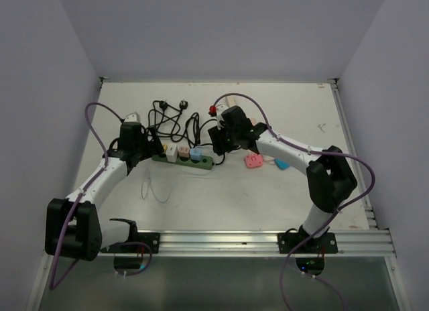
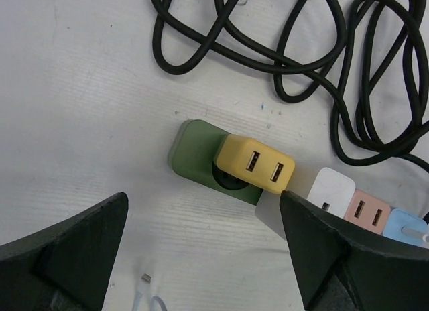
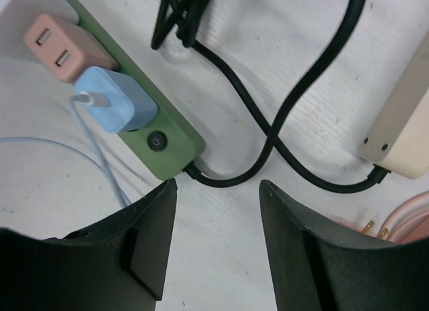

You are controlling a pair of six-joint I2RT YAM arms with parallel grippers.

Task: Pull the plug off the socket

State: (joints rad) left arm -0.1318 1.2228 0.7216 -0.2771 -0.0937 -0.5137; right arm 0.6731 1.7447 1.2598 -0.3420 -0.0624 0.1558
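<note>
The dark green socket lies across the middle of the table with several plugs in it: yellow, white, pink and blue. My left gripper hovers open over the socket's left end, just short of the yellow plug, with nothing between its fingers. My right gripper is open above the socket's right end, where the black cord leaves it. The blue plug and pink plug sit beyond its left finger.
Coiled black cords lie behind the socket. A cream power strip is to the right. A loose pink adapter and a small blue item lie under the right arm. A thin pale cable loops in front.
</note>
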